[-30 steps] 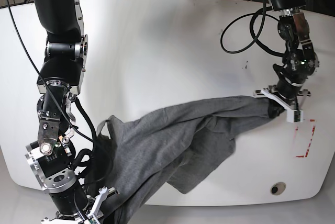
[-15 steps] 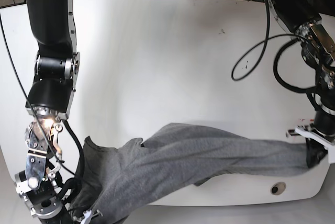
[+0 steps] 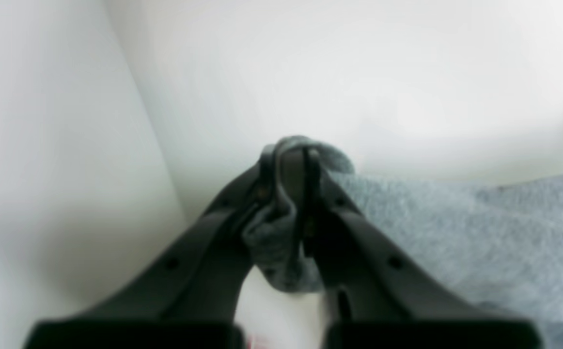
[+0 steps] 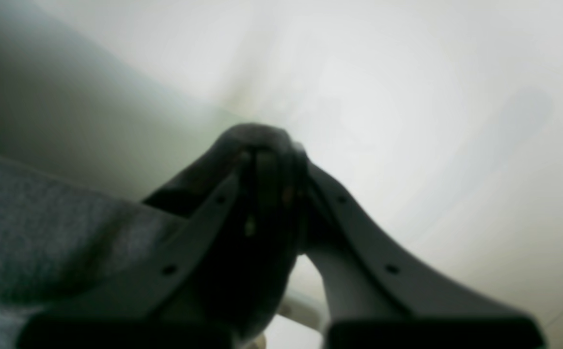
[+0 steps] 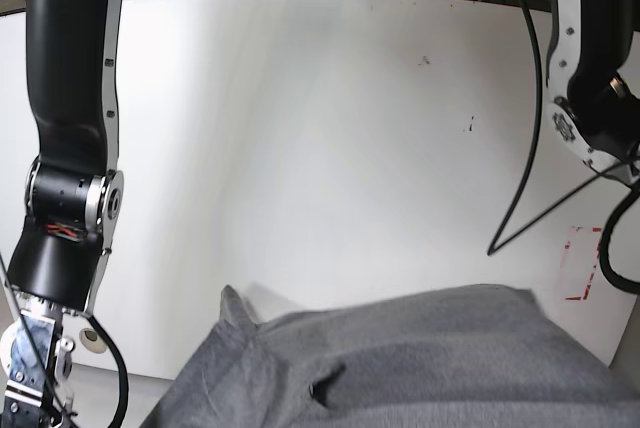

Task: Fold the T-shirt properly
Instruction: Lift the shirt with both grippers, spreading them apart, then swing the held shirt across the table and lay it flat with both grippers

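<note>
The heather-grey T-shirt (image 5: 400, 363) fills the bottom of the base view, stretched wide and lifted close to the camera, with a pointed corner at its left. Neither gripper shows in the base view; only the arms reach down past its lower corners. In the left wrist view my left gripper (image 3: 289, 162) is shut on a bunched fold of the T-shirt (image 3: 456, 232), which trails off to the right. My right gripper (image 4: 268, 150) is shut on a dark wad of the T-shirt (image 4: 44, 223), whose cloth hangs to the left.
The white table (image 5: 300, 128) spreads behind the shirt. A red outlined mark (image 5: 580, 263) sits near its right edge, crossed by a black cable (image 5: 520, 158). The right arm's black column (image 5: 65, 148) stands at the left and the left arm (image 5: 600, 78) at the right.
Both arms have pulled back toward the near edge and out past the bottom corners. The shirt has come off the table middle, drawn wide and raised toward the camera.
</note>
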Action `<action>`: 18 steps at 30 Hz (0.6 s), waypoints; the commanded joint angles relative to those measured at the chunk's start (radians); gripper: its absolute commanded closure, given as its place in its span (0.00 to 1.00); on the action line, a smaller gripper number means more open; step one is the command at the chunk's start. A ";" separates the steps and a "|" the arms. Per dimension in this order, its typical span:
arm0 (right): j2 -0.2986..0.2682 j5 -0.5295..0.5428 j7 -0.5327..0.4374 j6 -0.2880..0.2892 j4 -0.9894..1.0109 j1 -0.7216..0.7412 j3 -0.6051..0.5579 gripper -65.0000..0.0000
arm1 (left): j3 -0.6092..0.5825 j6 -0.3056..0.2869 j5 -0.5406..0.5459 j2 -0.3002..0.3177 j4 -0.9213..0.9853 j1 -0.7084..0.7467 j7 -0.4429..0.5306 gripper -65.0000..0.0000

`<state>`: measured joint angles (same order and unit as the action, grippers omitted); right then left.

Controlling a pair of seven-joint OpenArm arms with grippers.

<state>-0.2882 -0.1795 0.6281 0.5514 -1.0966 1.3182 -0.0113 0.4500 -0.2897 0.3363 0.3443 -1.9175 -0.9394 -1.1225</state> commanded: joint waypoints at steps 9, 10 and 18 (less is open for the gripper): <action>-0.021 0.001 -0.037 -0.015 0.161 0.240 -0.083 1.00 | 0.000 0.007 -0.004 0.039 0.250 -0.402 0.005 1.00; -0.027 0.001 -0.037 -0.015 0.166 0.240 -0.085 1.00 | 0.000 0.007 -0.004 0.043 0.276 -0.428 0.005 1.00; -0.079 0.007 0.016 0.008 0.164 0.240 -0.140 1.00 | -0.001 0.007 0.001 0.045 0.359 -0.491 0.002 1.00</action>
<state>-0.3439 -0.1551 0.6353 0.5667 -0.9150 1.5097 -0.1574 0.4564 -0.2874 0.3347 0.3912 -1.5562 -1.4097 -1.1515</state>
